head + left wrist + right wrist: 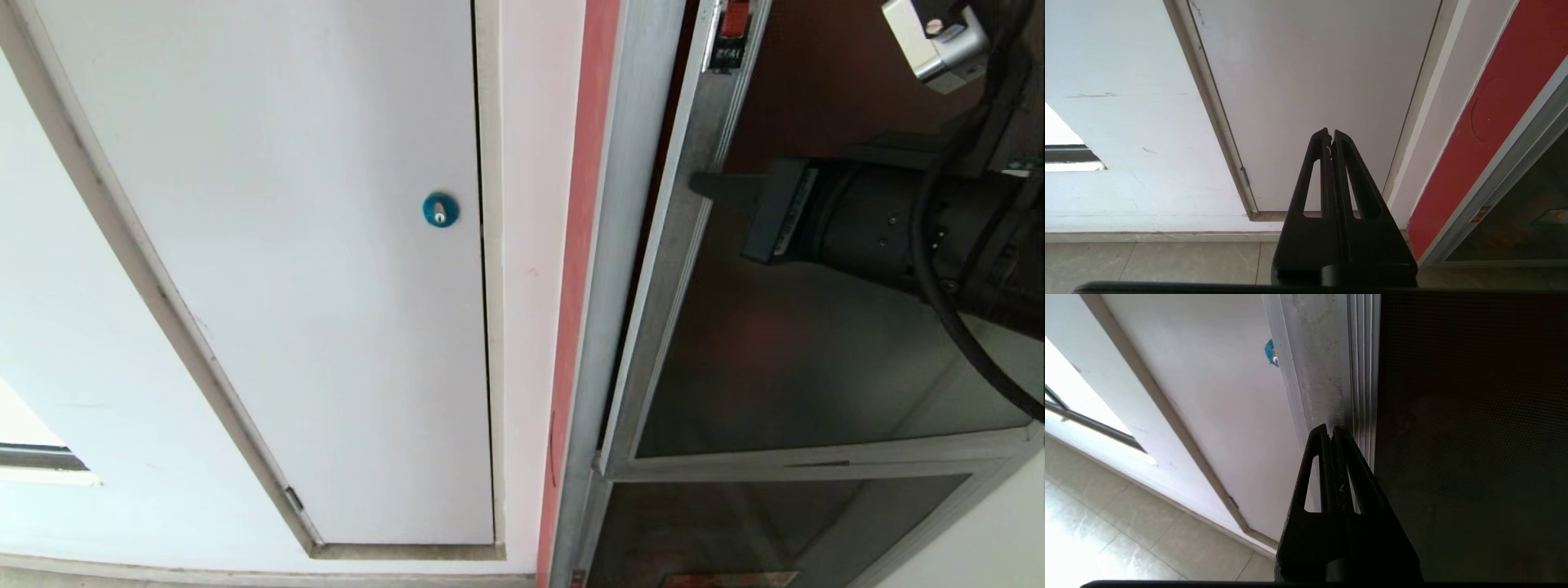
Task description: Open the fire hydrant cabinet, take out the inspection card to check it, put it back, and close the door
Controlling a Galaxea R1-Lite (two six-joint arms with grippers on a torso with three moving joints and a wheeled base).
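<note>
The fire hydrant cabinet shows as a silver metal frame on the right. Its door is dark frosted glass in an aluminium frame, with a red latch at the top edge. A narrow dark gap runs between the door's latch-side rail and the cabinet frame. My right gripper is shut and empty, its tips against that silver rail below the latch, beside the glass. My left gripper is shut and parked low, facing the white door. The inspection card is out of view.
A white door with a blue round lock fills the left. A red strip runs between it and the cabinet. A smaller dark glass panel sits below the door. Beige floor tiles lie beneath.
</note>
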